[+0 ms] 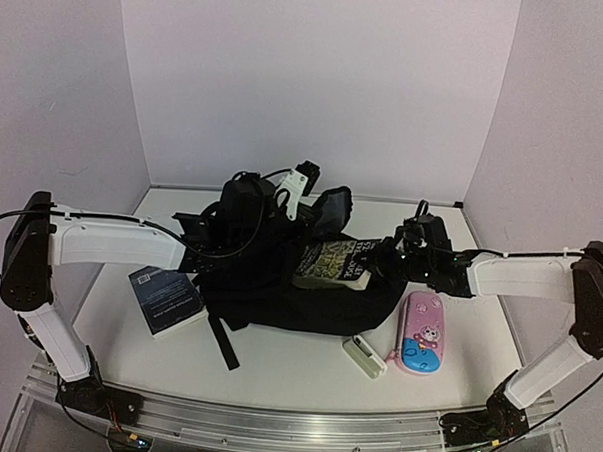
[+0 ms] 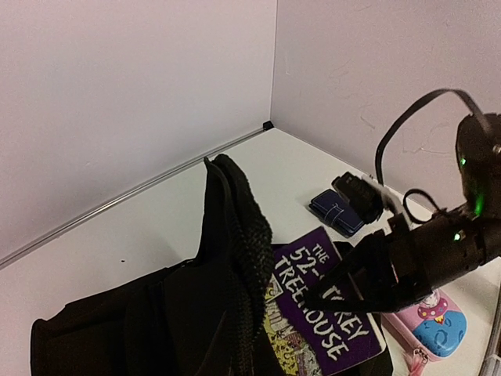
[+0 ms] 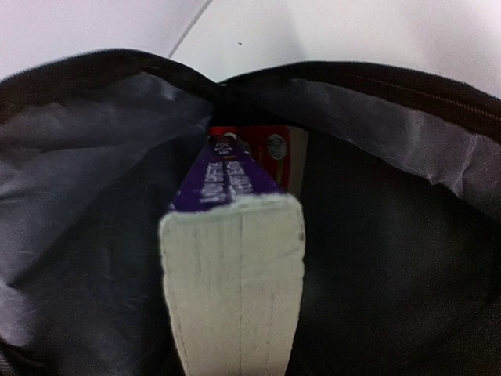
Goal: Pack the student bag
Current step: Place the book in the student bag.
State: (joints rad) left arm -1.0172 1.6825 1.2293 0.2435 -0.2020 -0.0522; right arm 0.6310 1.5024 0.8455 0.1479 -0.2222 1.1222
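Top external view: a white tabletop (image 1: 275, 370) runs back to pale lilac walls (image 1: 318, 77) that close in on three sides, and an aluminium rail (image 1: 293, 426) edges the near side. We see the student bag (image 1: 278, 295) slumped at the middle of the table, its mouth turned toward 3 o'clock.

The right gripper (image 1: 382, 267) is clamped on a purple paperback (image 1: 330, 264) – the right wrist view shows its page edge foremost and its far end already inside the bag's grey lining. The left gripper (image 1: 301, 183) sits over the bag's top at 12 o'clock, beside a raised flap; its fingers are hidden, so we cannot tell whether they grip it.

On the bare surface a dark blue book (image 1: 166, 298) lies at 9 o'clock of the bag, touching its edge. A pink pencil case (image 1: 423, 333) lies at 4 o'clock and a small white box (image 1: 364, 355) at 5 o'clock – both near the bag. In the left wrist view a navy wallet (image 2: 335, 211) rests on the table behind the right arm.
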